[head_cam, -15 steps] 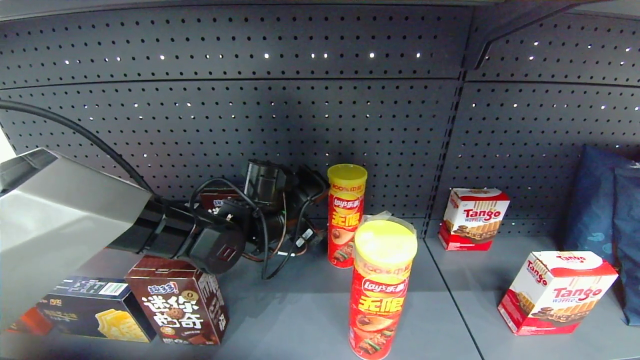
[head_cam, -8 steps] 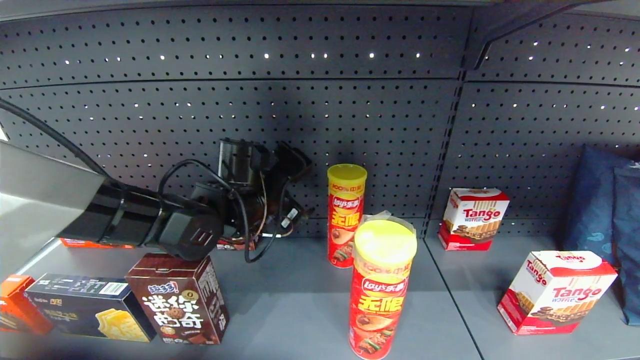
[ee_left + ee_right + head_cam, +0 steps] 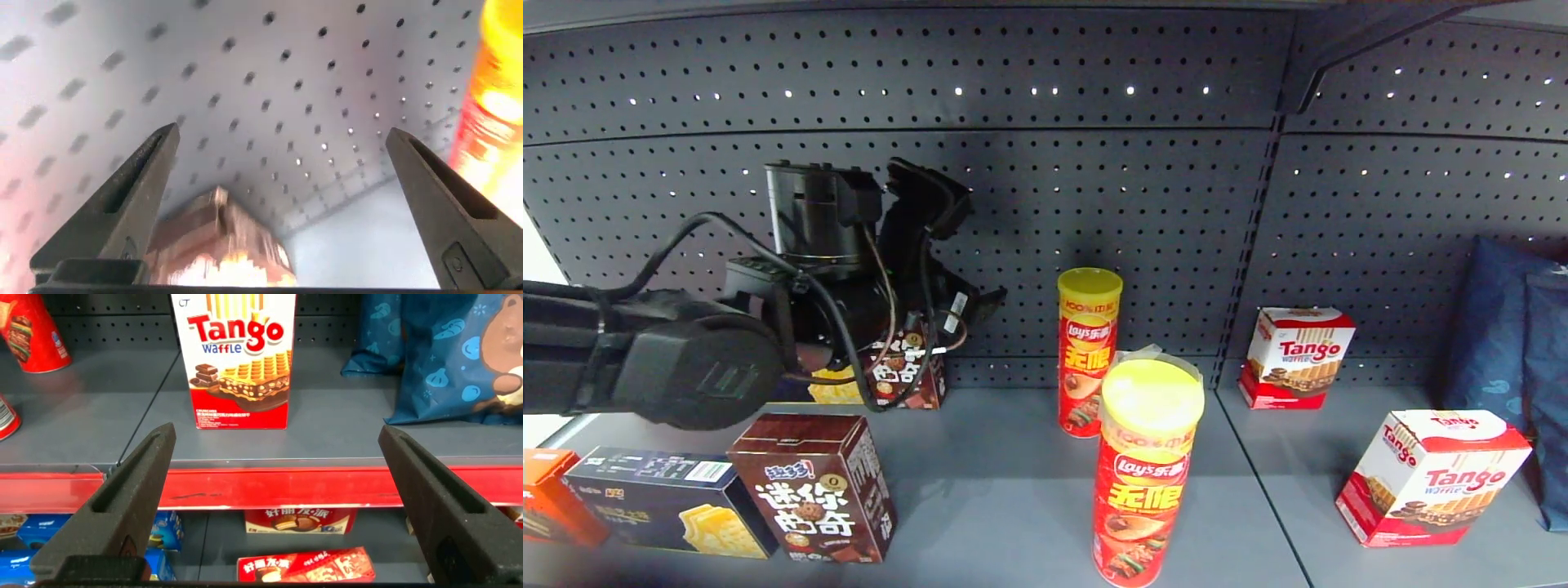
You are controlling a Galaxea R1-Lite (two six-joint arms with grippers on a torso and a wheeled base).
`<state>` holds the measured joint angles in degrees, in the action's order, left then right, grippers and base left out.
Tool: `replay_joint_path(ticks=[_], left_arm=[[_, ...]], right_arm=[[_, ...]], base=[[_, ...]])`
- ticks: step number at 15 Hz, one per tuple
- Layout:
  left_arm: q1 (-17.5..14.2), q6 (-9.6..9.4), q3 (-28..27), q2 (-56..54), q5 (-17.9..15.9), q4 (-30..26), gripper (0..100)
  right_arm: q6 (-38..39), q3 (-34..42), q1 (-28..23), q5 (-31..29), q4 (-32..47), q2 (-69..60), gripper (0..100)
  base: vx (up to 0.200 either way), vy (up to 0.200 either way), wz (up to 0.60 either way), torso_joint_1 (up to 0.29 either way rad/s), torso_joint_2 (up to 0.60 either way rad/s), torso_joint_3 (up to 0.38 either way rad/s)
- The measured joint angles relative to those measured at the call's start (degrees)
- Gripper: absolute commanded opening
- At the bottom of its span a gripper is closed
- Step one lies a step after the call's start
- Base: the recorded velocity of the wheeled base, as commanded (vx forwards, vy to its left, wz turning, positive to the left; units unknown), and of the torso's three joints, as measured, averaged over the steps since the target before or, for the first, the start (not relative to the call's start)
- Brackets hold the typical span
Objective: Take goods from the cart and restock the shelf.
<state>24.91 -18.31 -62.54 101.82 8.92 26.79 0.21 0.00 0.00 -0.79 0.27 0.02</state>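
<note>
Beneath the left gripper (image 3: 282, 135), whose jaws stand wide and empty, the brown cookie box (image 3: 913, 377) sits upright at the back of the shelf (image 3: 1013, 490), near the pegboard (image 3: 1094, 180). Risk: the wrist cables (image 3: 882, 327) hanging close could snag and topple it, and a sideways swing could strike the chip can (image 3: 1088, 351) nearby. The right gripper (image 3: 276, 431) is likewise spread and empty. The shelf is smooth grey metal, with ample headroom.

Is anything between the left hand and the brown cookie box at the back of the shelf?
Nothing visible. The open left hand hangs above the brown cookie box with clear space between them; the nearest chip can stands apart, to the right.
</note>
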Motion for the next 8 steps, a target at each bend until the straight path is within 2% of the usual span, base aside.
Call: replay_joint_path(ticks=[2, 3, 8], left_arm=[[-0.1, 2.94, 3.1, -5.3, 0.8, 0.3, 100], [-0.4, 3.73, 4.4, -7.9, 1.3, 0.4, 100], [-2.7, 4.33, 11.4, -22.1, 1.7, 0.0, 100]], right_arm=[[0.0, 0.0, 0.0, 0.0, 0.0, 0.0, 100], [0.0, 0.0, 0.0, 0.0, 0.0, 0.0, 100], [0.0, 0.0, 0.0, 0.0, 0.0, 0.0, 100]], base=[[0.0, 0.0, 0.0, 0.0, 0.0, 0.0], [0.0, 0.0, 0.0, 0.0, 0.0, 0.0], [0.0, 0.0, 0.0, 0.0, 0.0, 0.0]])
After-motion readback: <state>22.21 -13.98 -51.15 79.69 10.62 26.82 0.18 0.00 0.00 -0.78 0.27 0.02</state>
